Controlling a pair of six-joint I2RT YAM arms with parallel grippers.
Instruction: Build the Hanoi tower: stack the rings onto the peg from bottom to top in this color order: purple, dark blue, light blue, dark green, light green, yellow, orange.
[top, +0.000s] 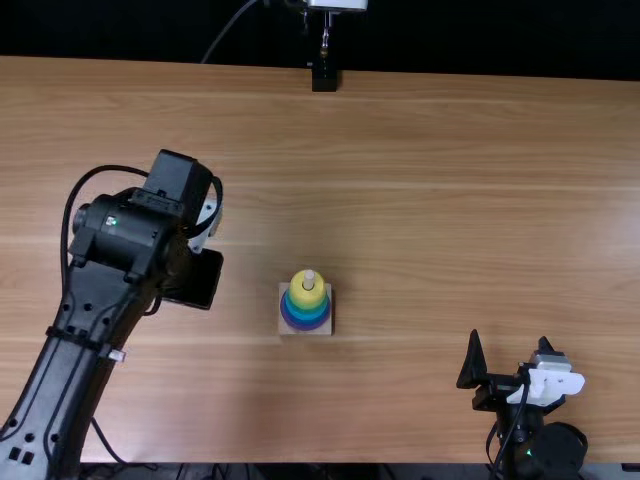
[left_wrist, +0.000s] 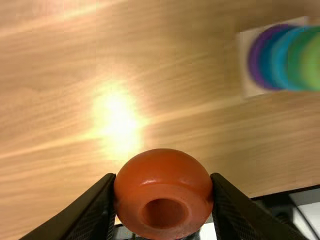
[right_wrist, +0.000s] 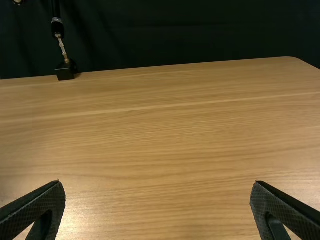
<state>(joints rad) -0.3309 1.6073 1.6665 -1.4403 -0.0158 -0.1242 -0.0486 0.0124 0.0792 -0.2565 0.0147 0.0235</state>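
Beyond the tower's left side in the top view, my left gripper (top: 195, 280) is held above the table, partly hidden by its arm. In the left wrist view the left gripper (left_wrist: 163, 192) is shut on the orange ring (left_wrist: 162, 165), whose hole faces the camera. The ring stack (top: 308, 310) stands on a pale square base (top: 326, 330), with the yellow ring (top: 299, 293) uppermost and the peg tip (top: 309, 279) poking through. Purple (left_wrist: 257, 55), dark blue, light blue and green rings show below it. My right gripper (top: 508, 353) stands open and holds nothing; in its wrist view the right gripper (right_wrist: 157, 186) has widely parted fingers.
A black stand (top: 325, 78) sits at the table's far edge. The left arm spans the table's left part, and the right arm is at the near right edge. Bare wood (top: 430, 220) lies between the tower and the right side.
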